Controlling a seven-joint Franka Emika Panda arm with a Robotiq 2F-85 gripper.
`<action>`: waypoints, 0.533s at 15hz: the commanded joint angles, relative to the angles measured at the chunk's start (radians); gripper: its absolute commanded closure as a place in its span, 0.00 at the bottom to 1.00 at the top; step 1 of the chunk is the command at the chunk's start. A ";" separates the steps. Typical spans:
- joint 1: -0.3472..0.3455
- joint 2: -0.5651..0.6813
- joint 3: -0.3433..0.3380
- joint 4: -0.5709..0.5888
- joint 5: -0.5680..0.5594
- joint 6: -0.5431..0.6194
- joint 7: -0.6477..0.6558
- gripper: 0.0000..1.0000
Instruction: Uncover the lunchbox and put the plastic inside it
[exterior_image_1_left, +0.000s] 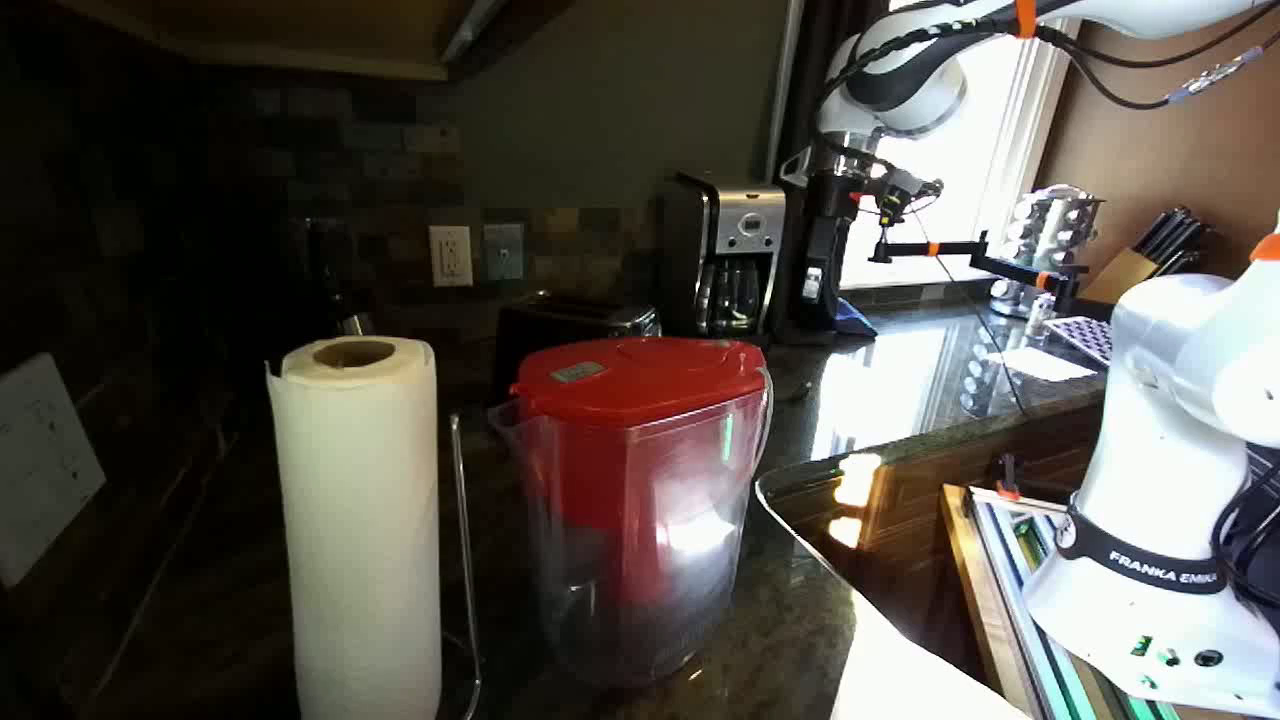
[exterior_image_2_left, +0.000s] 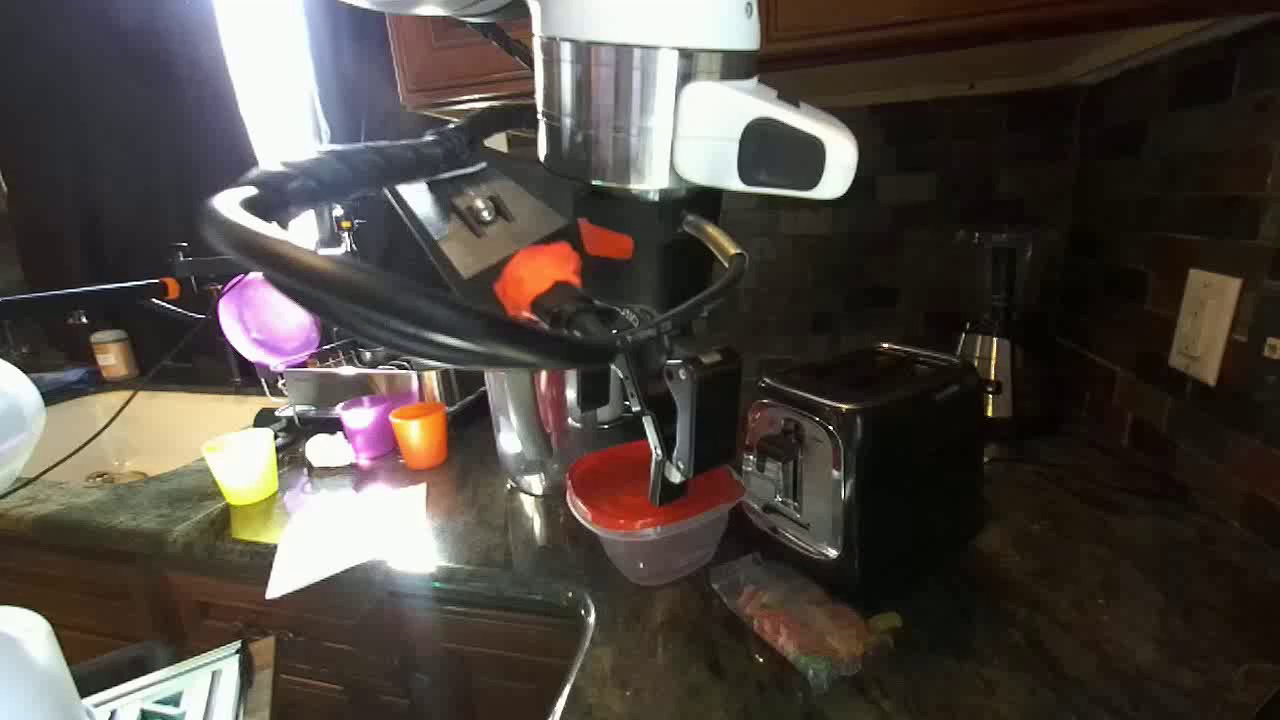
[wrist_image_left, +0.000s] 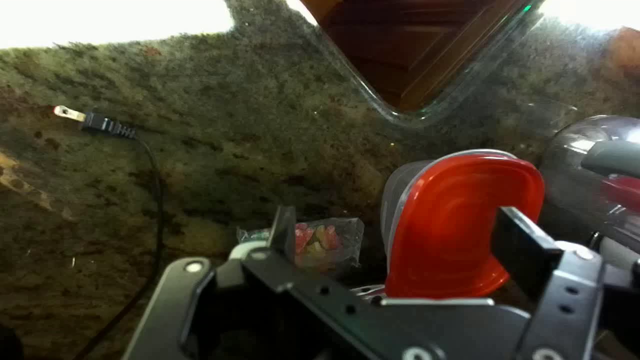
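The lunchbox is a clear box (exterior_image_2_left: 665, 555) with a red lid (exterior_image_2_left: 612, 490) on top. The wrist view also shows the lid (wrist_image_left: 450, 210) and the box's clear side (wrist_image_left: 395, 195). My gripper (exterior_image_2_left: 672, 482) is above the lid; I cannot tell if it touches. In the wrist view my gripper (wrist_image_left: 395, 230) is open and empty: one finger overlaps the lid, the other overlaps the plastic bag. The clear plastic bag with colourful candies (exterior_image_2_left: 800, 615) lies on the counter beside the box; it also shows in the wrist view (wrist_image_left: 325, 240).
A toaster (exterior_image_2_left: 900, 480) stands close beside the lunchbox. A red-lidded pitcher (exterior_image_1_left: 640, 500) and a paper towel roll (exterior_image_1_left: 360, 530) stand on the counter. A plug with a cord (wrist_image_left: 107, 125) lies there. The counter edge has an inner corner (wrist_image_left: 400, 117). Coloured cups (exterior_image_2_left: 418, 435) stand near the sink.
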 joint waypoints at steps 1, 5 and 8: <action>-0.037 0.009 0.032 0.002 0.018 -0.004 -0.016 0.00; -0.037 0.009 0.032 0.002 0.018 -0.004 -0.016 0.00; -0.040 0.042 0.040 -0.001 0.014 0.040 0.003 0.00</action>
